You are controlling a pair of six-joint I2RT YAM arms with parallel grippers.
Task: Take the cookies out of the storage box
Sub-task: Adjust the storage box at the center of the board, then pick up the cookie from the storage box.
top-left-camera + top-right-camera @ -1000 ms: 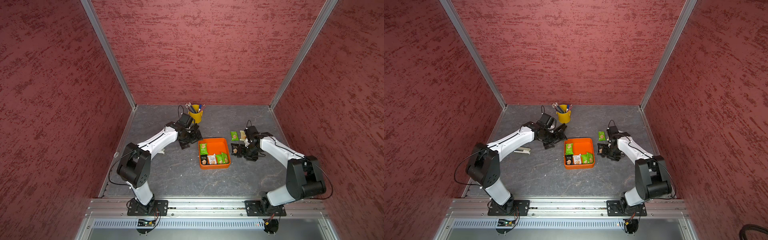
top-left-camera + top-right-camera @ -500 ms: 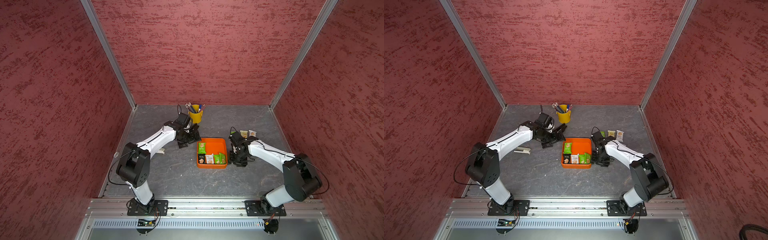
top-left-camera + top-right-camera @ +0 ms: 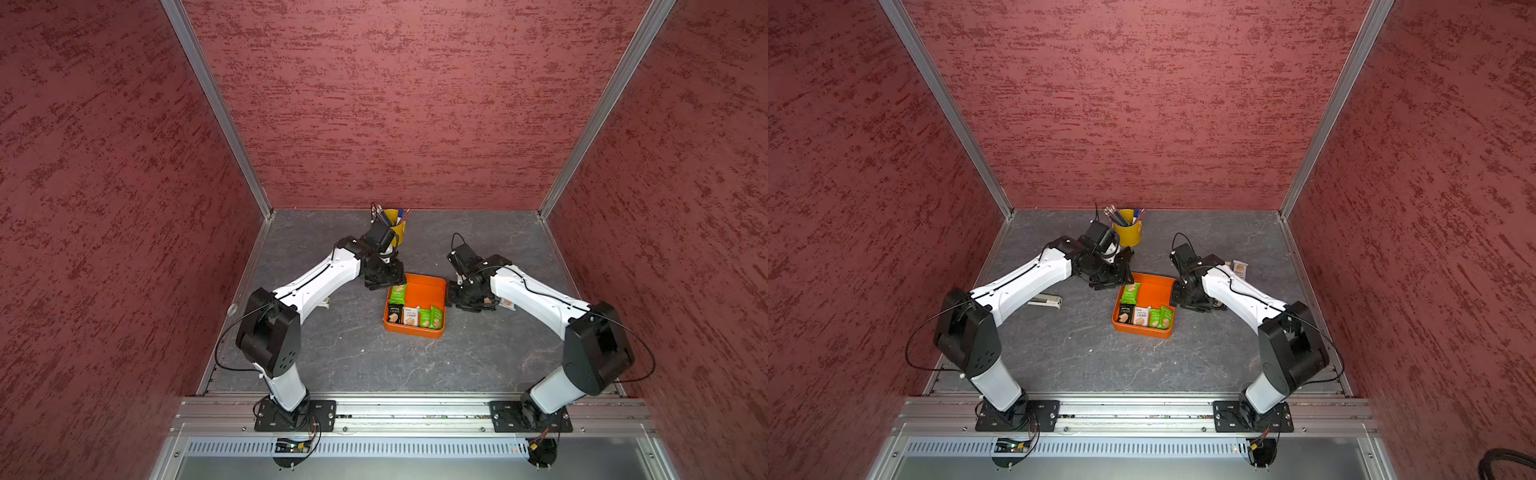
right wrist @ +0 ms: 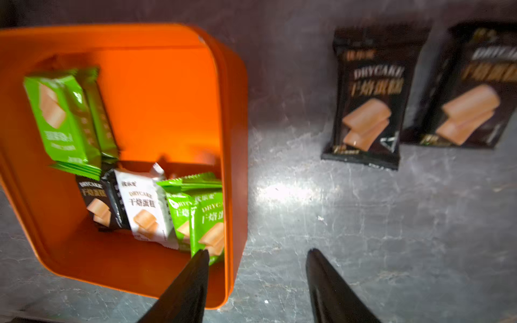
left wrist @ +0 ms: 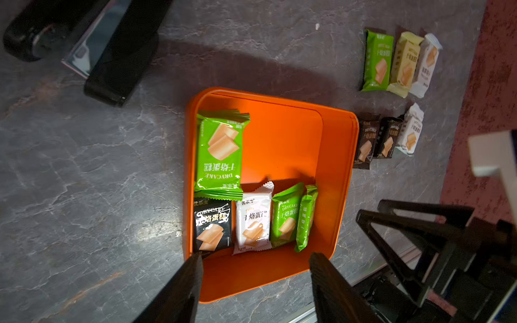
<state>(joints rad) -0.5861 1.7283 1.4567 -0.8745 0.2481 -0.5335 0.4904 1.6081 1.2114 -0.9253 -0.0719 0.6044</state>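
Observation:
The orange storage box sits mid-table. Inside it, one green packet lies along a wall, and black, white and two green cookies form a row. More cookies lie outside on the table: three in a line, then two black and a white one. My left gripper hangs open over the box's back left corner. My right gripper is open astride the right wall, with one fingertip at a green packet.
A yellow pen bucket stands just behind the left wrist. A whitish stapler lies on the table left of the box, under the left arm. Red walls close three sides and a metal rail runs along the front.
My right arm has swung left from the packets on the table to the box's right wall. My left gripper has risen a little at the box's back corner. The box sits slightly further left.

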